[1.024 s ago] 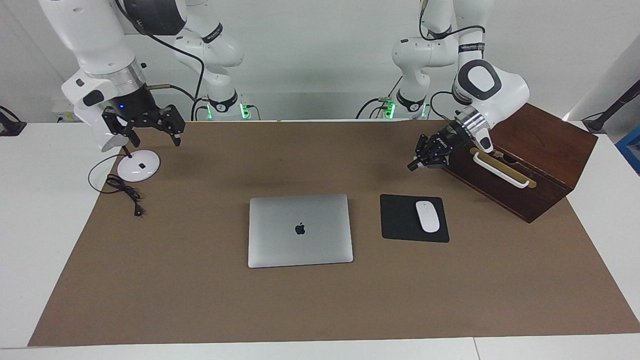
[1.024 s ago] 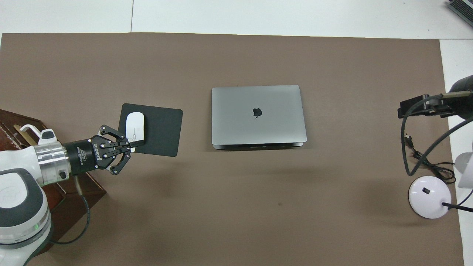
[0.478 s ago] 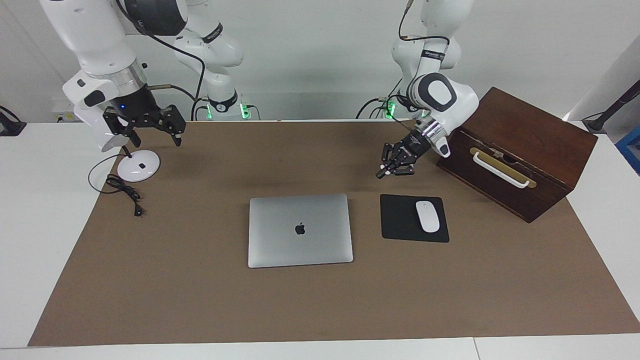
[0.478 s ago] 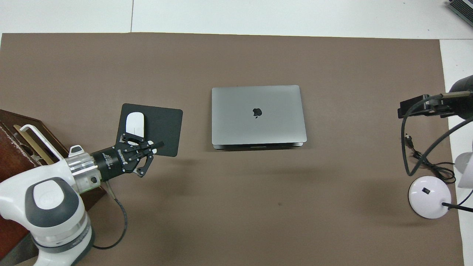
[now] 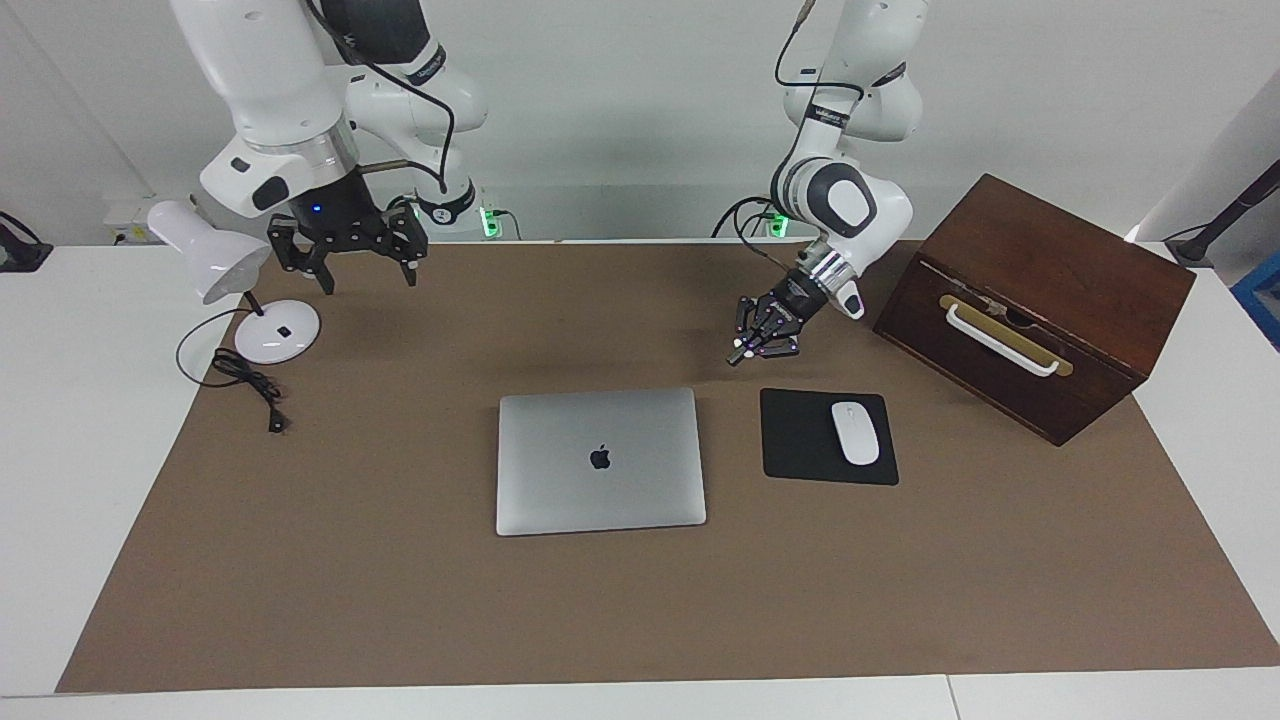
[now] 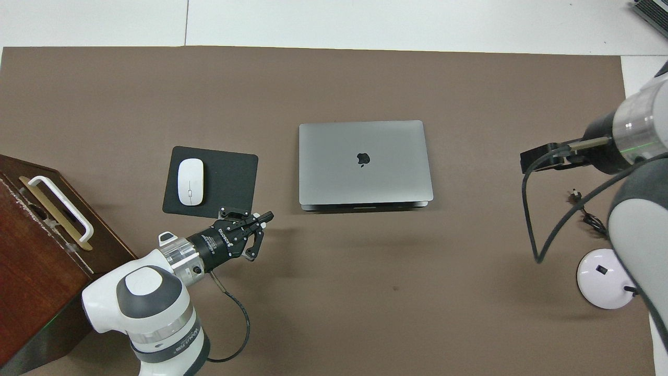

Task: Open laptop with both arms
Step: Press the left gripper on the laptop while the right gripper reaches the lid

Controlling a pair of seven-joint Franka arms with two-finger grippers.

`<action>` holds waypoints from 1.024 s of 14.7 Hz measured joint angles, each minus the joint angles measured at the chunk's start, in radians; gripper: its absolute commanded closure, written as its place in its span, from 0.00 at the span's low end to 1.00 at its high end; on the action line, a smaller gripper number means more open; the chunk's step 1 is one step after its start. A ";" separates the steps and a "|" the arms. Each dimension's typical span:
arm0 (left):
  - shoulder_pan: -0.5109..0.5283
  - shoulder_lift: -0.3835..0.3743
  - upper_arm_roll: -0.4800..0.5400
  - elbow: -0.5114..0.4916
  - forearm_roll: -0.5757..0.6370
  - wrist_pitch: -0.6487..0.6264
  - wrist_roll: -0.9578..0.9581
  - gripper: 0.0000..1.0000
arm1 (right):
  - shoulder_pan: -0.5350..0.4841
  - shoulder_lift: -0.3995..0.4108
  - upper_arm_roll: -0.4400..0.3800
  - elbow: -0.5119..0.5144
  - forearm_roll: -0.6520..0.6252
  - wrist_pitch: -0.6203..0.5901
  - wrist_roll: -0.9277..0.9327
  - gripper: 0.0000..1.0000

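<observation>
A: Left pincer (image 5: 757, 342) hangs low over bare mat, fingers drawn nearly together, holding nothing. Laptop (image 5: 600, 461) lies closed and flat on the bench (image 5: 400, 600), past the pincer tips and away from the robots, off toward the right arm's end.

B: And the right pincer (image 5: 350, 250)?

A: Up in the air, fingers spread wide, empty, over the mat by the lamp (image 5: 240, 290). Laptop sits well apart from it, out toward the left arm's end and farther from the robots.

B: Nearer arm?

A: Left one, I'd say. It's close to the laptop corner by the mouse pad (image 5: 828, 437); right pincer has much more ground to cover.

B: Laptop orientation?

A: Long axis runs across the bench, from one arm's end to the other. Logo reads upright in the facing view. In the overhead view the edge nearest the robots shows a thin seam with the base peeking out; can't tell for sure if that's the hinge or the opening lip.

B: What does the next move turn on?

A: My guess: each pincer has to come in to its own short side of the laptop, one pinning the base, one lifting the lid. Nothing touched yet, lid fully shut. Mouse (image 5: 855, 432) and pad lie just beside the left pincer's path; wooden box (image 5: 1040, 310) is clear of it.
</observation>
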 measured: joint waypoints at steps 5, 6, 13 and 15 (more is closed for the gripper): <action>-0.038 0.051 0.000 0.001 -0.199 -0.051 0.184 1.00 | 0.121 -0.034 0.006 -0.091 -0.077 0.118 -0.140 0.00; -0.039 0.064 0.000 0.001 -0.229 -0.082 0.218 1.00 | 0.128 -0.047 0.007 -0.121 -0.093 0.150 -0.202 0.00; -0.039 0.156 0.001 0.007 -0.363 -0.185 0.395 1.00 | 0.217 -0.118 0.007 -0.295 -0.225 0.336 -0.538 0.00; -0.050 0.175 0.001 0.025 -0.389 -0.190 0.422 1.00 | 0.244 -0.120 0.007 -0.322 -0.266 0.381 -0.583 0.00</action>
